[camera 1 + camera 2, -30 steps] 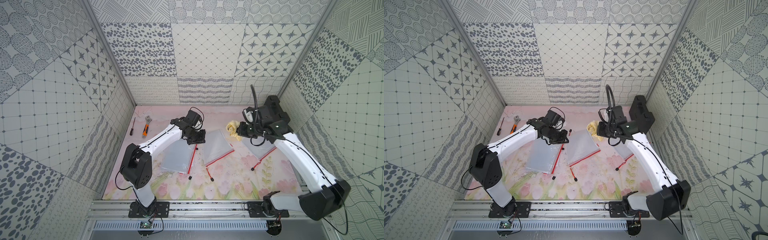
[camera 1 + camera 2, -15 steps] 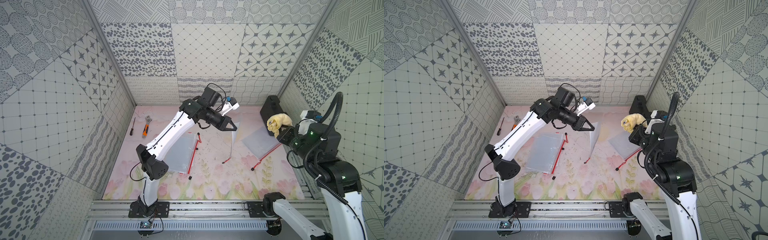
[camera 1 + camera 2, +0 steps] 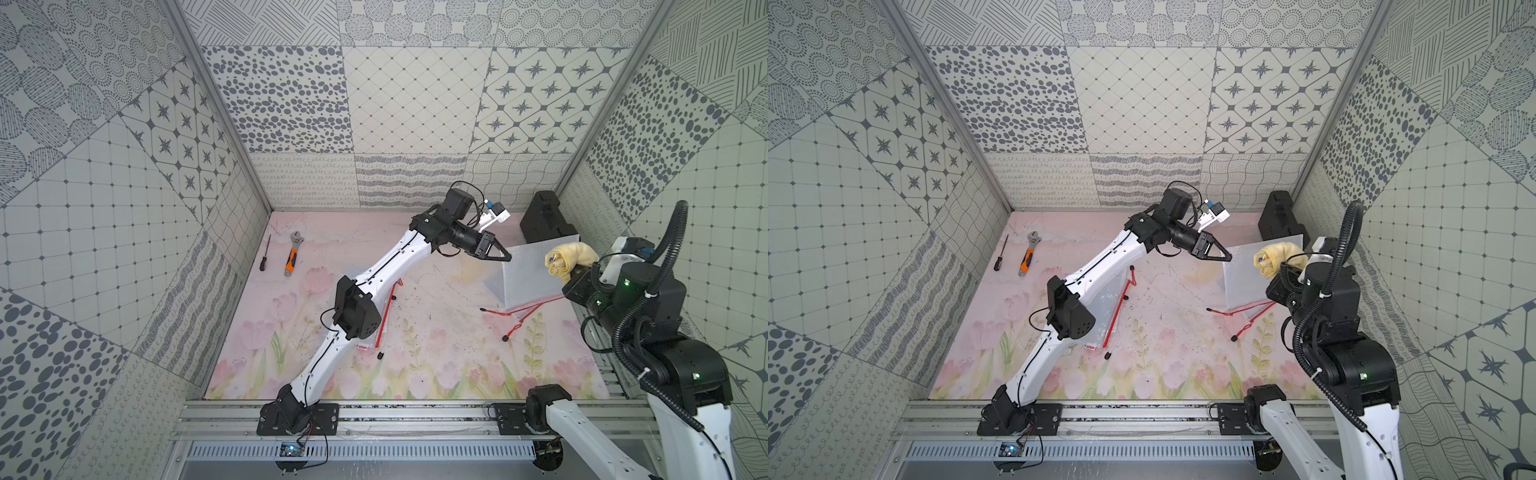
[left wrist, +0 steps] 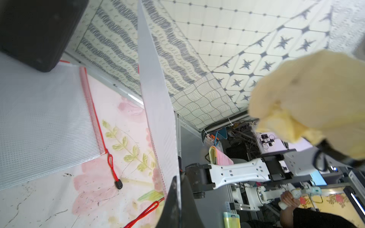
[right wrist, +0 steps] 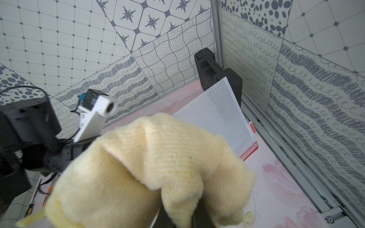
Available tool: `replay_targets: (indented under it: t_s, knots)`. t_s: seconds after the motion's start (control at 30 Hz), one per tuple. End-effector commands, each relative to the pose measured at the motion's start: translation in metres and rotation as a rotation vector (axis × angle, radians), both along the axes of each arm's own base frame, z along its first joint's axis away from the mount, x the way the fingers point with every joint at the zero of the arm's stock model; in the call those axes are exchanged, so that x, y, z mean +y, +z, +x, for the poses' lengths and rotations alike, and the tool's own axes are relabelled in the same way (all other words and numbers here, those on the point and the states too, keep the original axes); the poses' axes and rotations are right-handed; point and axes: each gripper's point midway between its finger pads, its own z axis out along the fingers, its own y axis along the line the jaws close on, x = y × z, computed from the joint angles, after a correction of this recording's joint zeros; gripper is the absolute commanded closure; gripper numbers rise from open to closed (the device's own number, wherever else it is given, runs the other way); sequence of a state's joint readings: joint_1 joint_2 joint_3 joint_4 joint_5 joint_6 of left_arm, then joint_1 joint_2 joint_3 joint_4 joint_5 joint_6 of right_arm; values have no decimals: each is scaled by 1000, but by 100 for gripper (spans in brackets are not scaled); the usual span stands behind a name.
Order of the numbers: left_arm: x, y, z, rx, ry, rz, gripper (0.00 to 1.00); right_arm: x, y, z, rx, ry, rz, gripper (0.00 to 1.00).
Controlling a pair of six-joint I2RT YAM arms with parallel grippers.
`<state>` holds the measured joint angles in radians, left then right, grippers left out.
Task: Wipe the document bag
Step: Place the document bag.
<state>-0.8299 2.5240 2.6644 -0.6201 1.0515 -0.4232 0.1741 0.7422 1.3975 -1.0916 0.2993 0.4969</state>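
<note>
The left gripper (image 3: 505, 257) clamps the mesh document bag (image 3: 530, 274) by a corner, upright beside the black case (image 3: 544, 216); contents unclear. The right gripper (image 3: 578, 279) grasps a yellow cloth (image 3: 569, 258) near that case.

Yellow cloth (image 5: 150, 169) bunched close; mesh document bag (image 5: 217, 116) tilted beyond, black case (image 5: 209, 69) behind.
</note>
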Motion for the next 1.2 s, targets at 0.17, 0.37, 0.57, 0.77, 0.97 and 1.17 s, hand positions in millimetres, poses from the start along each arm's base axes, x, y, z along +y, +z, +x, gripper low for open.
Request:
replay_targets:
  t_s: [0.17,0.37,0.57,0.77,0.97,1.17]
  knots:
    - [-25,-198,85,143,467,365,100,-2,-20,-10,61,3,-20,100]
    - [6,-221,100,-4,568,538,48,14,-37,-10,108,82,33,100]
    - [122,-154,121,-454,803,886,24,68,-80,6,168,307,229,100]
    - [248,-127,77,-632,886,1106,1,86,-99,11,176,373,302,100]
    - [344,-147,4,-527,971,1185,9,112,-120,24,206,458,336,100]
    - [350,-162,-54,-370,894,994,28,142,-138,45,232,506,280,100]
